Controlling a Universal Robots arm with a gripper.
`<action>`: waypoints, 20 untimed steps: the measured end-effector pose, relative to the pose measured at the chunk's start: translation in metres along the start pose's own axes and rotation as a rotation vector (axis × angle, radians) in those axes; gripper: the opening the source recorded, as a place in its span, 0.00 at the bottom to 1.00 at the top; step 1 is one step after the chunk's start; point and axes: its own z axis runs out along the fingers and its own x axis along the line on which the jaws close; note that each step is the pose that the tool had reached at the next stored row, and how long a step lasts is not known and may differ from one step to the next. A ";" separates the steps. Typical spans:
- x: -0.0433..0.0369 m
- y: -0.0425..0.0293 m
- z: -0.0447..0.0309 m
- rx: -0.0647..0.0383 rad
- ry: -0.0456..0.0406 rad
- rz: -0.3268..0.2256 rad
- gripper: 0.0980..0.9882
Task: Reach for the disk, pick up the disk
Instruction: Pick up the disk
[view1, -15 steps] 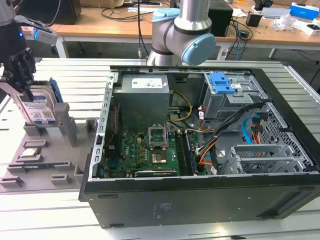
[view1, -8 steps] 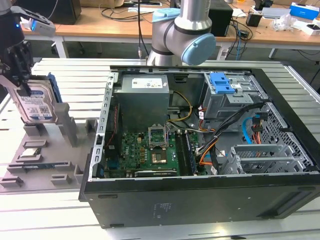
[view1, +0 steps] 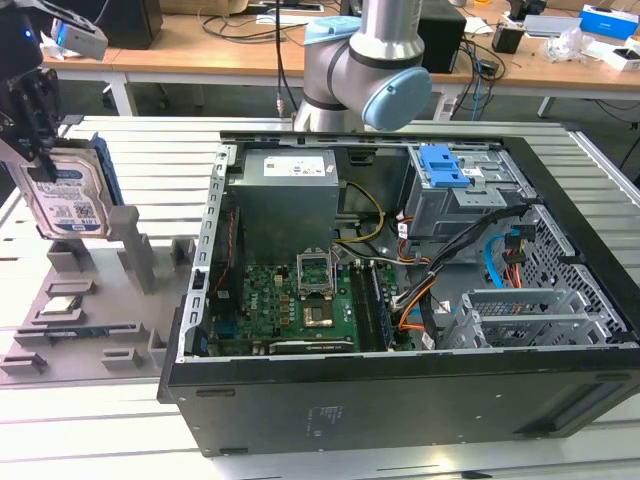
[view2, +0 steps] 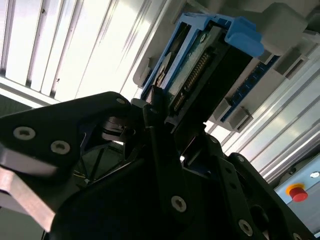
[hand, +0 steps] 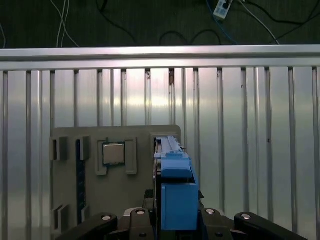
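The gripper (view1: 42, 165) is closed on the disk (view1: 70, 200), clamping its upper edge so the drive hangs upright and on edge, its broad labelled face turned to the exterior view. This is at the exterior view's far left, over the grey tray (view1: 100, 330) and well apart from the open computer case (view1: 400, 300). I judge the on-edge hold suits a part that stands in a narrow slot. Whether its lower edge is clear of the tray's posts I cannot tell.

The disk is a flat rectangular slab of dull silver metal with a white-and-blue label. A smooth blue plastic frame (hand: 175, 190) runs along its edges. In the second wrist view its connector end (view2: 197, 70) shows a row of fine pins between the blue rails.

The tray is matt grey with blocky moulded pockets, one holding a small square chip (hand: 114, 153). The counter (view1: 150, 150) is ribbed, shiny aluminium.
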 end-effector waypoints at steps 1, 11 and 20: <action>0.0000 0.0000 -0.0028 0.000 0.0000 0.000 0.30; -0.0004 0.0004 -0.0231 -0.001 0.0000 0.000 0.30; -0.0007 0.0008 -0.0436 -0.001 0.0000 0.000 0.30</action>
